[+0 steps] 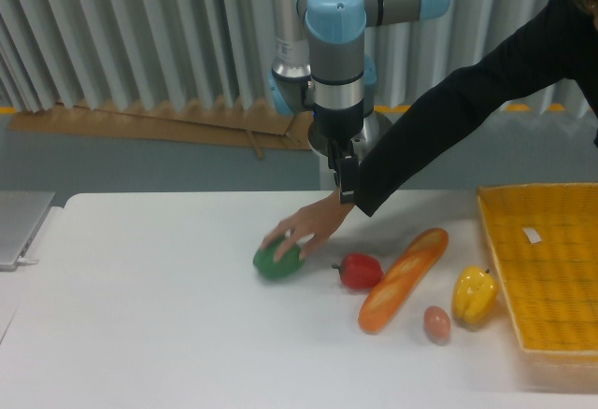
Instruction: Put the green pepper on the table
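The green pepper [274, 262] lies on the white table [140, 316], left of centre, with a person's hand [301, 230] resting on its top right. My gripper [347, 185] hangs above the back of the table, up and to the right of the pepper and well apart from it. Its fingers point down, are wide open and hold nothing. The person's sleeve passes just behind the fingertips.
A red pepper [360, 271], an orange baguette-like loaf [402, 280], an egg [436, 324] and a yellow pepper [474, 295] lie to the right. A yellow woven basket [551, 269] stands at the right edge. The person's arm [467, 110] reaches in from the upper right. A grey device [19, 227] sits at the left.
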Tool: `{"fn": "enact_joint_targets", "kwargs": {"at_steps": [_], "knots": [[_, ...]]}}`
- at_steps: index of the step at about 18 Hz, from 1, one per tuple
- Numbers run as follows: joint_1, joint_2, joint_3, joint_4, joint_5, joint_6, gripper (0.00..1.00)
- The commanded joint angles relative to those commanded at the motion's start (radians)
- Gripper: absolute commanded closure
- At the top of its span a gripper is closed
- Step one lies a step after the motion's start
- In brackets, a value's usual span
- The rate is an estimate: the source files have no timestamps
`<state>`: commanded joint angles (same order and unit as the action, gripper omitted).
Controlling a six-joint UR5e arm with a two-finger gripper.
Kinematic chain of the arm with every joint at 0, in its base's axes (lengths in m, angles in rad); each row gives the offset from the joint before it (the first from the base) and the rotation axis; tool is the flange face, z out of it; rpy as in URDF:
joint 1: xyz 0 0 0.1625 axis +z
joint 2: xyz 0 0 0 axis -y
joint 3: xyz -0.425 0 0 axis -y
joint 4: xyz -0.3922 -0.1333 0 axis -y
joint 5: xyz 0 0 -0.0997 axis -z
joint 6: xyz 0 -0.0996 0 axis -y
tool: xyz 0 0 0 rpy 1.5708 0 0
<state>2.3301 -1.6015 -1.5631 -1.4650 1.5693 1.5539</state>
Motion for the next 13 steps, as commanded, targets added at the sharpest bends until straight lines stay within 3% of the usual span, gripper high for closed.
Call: {"fn": "enact_joint_targets", "kwargs": {"at_steps": [13], "knots": [[0.003, 0.002, -0.018, 0.003, -0.002, -0.002, 0.00]]}}
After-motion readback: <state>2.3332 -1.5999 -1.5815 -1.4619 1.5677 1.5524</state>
